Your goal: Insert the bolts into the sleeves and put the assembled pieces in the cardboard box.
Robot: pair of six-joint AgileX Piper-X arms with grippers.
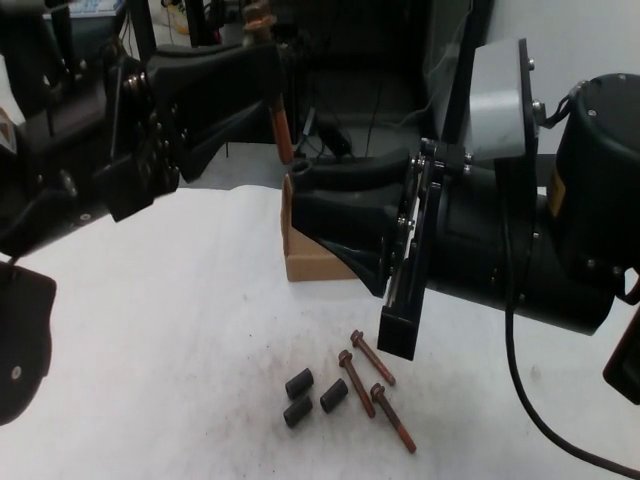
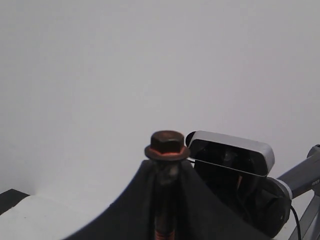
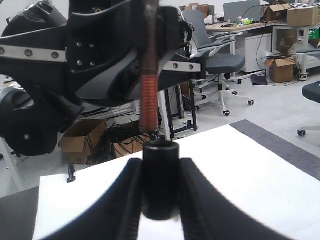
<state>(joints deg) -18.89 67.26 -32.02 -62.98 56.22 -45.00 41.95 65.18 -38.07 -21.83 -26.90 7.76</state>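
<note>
My left gripper [image 2: 167,172] is shut on a rusty bolt [image 2: 167,147], head toward its camera. In the right wrist view that bolt's threaded shank [image 3: 148,95] hangs just above a black sleeve [image 3: 160,180], and my right gripper [image 3: 160,167] is shut on the sleeve. The tip looks just short of the sleeve's mouth. In the high view both grippers meet above the cardboard box [image 1: 312,262], with the held bolt [image 1: 283,135] over the right gripper [image 1: 300,178]. Three loose bolts [image 1: 357,384] and three sleeves [image 1: 299,383] lie on the white bench.
The loose parts lie in a cluster near the bench's front middle. The right arm's body [image 1: 520,240] looms over the right side of the bench, and the left arm [image 1: 60,160] over the left. Office chairs and boxes stand beyond the bench.
</note>
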